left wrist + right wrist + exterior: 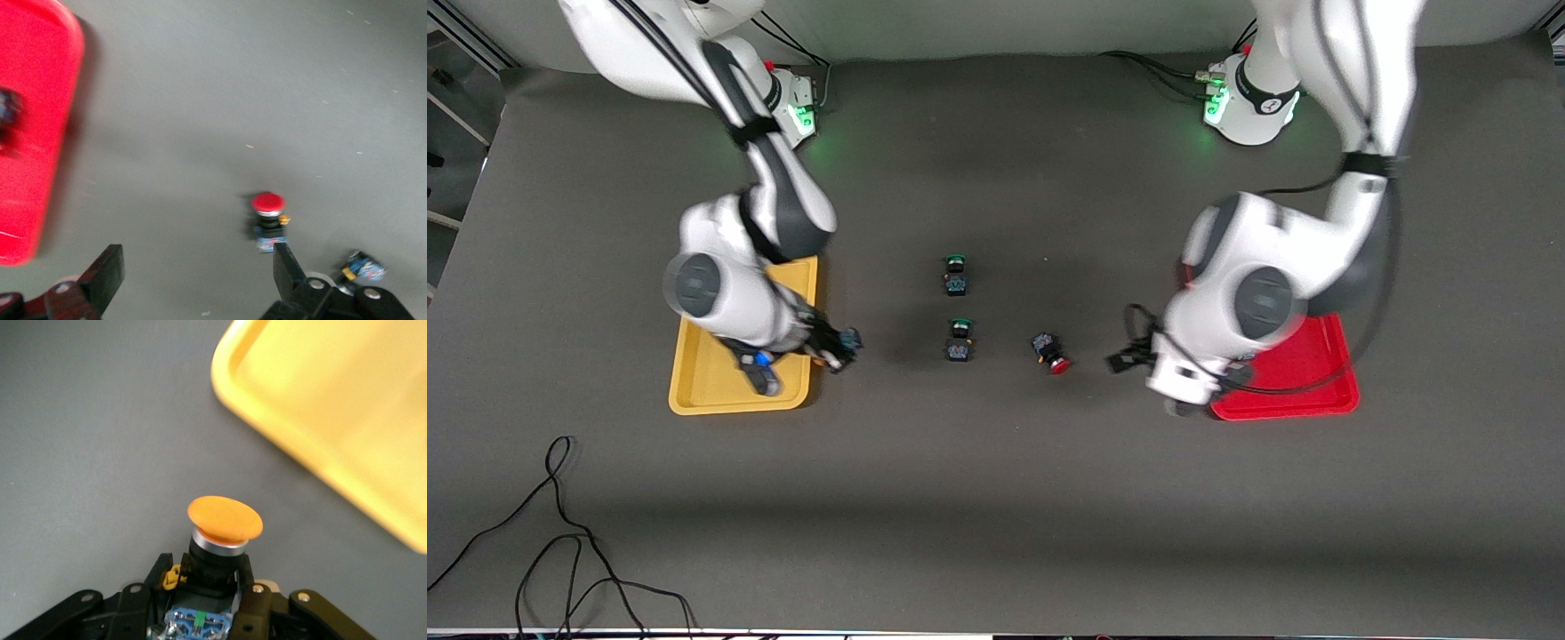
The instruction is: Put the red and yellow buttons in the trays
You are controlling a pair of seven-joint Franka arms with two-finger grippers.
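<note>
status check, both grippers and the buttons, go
Right gripper shut on yellow button, beside yellow tray. Left gripper open, by red tray, one red button loose on table. Two green buttons nearby, not blocking.

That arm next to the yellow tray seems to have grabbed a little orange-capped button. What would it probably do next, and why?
Probably carry it sideways over the yellow tray and let go. The right gripper is shut on the yellow button, just outside the tray's rim, over bare table. Meanwhile the left gripper is open beside the red tray, with a red button on the table nearby.
</note>
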